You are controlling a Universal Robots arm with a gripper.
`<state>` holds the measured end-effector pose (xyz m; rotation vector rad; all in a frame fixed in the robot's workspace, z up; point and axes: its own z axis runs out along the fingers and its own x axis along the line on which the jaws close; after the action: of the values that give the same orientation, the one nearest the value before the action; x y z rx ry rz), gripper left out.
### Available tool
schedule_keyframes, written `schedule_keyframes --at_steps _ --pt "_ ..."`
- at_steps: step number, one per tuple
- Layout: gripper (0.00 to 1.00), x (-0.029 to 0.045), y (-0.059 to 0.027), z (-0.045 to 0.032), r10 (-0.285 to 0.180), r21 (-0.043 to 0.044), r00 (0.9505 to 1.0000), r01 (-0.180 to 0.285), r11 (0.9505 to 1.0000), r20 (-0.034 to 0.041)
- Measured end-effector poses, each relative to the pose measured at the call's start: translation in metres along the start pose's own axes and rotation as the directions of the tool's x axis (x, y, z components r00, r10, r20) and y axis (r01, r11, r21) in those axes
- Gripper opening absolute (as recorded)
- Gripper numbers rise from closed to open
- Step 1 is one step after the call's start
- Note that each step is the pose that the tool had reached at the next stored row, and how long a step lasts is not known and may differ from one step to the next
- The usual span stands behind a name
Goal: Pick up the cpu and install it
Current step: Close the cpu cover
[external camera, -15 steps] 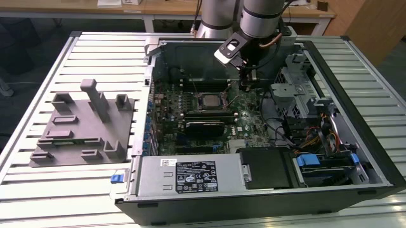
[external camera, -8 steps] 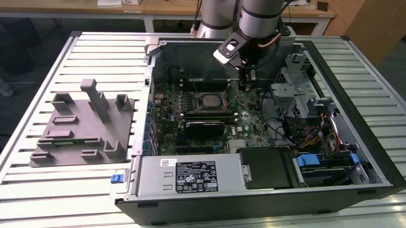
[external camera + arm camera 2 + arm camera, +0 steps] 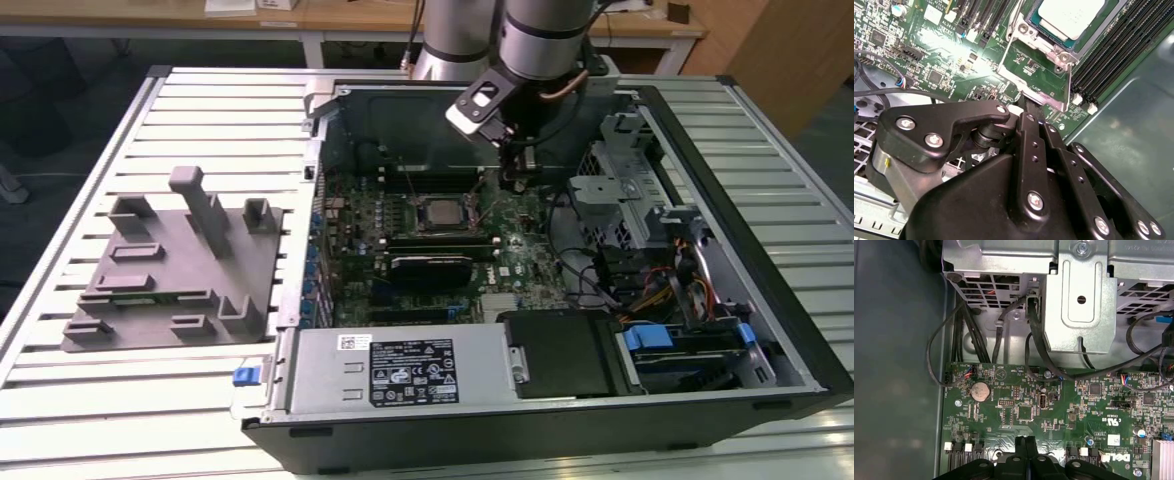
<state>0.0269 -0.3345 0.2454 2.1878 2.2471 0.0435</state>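
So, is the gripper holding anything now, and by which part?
Nothing. The gripper has its jaws shut, empty; the cpu lies in its socket.

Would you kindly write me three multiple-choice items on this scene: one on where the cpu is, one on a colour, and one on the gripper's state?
1. Where is the cpu? A) on the grey tray B) in the socket C) on the table slats
2. What colour is the motherboard? A) red B) green C) white
3. How is the gripper? A) shut, holding nothing B) open wide C) shut on a cable
Answers: 1 B, its silver top sits in the socket in the second wrist view; 2 B, the board is green in both wrist views; 3 A, the fingertips meet in the first wrist view.
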Motion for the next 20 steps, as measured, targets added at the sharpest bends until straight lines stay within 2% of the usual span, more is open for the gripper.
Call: schedule_keyframes --at_steps 20 --pt "0.11 0.0004 -0.016 0.0012 0.0 0.0 1.0 0.0 1.0 0.0001"
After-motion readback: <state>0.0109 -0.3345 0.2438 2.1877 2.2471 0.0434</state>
